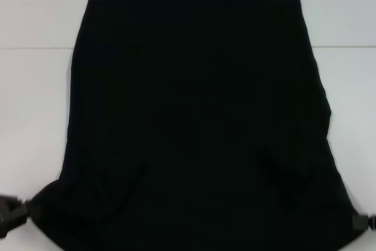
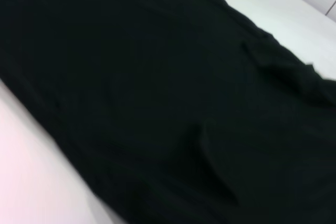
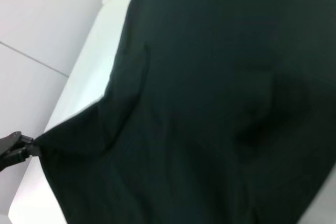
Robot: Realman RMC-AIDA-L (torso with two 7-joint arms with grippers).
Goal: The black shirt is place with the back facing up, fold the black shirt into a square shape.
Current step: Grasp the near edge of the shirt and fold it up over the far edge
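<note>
Head view: large plain black cloth shirt [image 1: 200,121] spread flat on white table [image 1: 35,116], filling most of frame, far edge straight, near corners flared out. Left gripper [image 1: 13,214] at near-left corner of shirt, touching cloth edge; right gripper [image 1: 363,223] at near-right corner. Both closed on the cloth.

Left wrist view: black shirt [image 2: 157,98] with soft creases, white table [image 2: 31,171] beside it.

Right wrist view: shirt [image 3: 210,108] stretched toward left gripper [image 3: 16,150], which appears clenched on corner.
</note>
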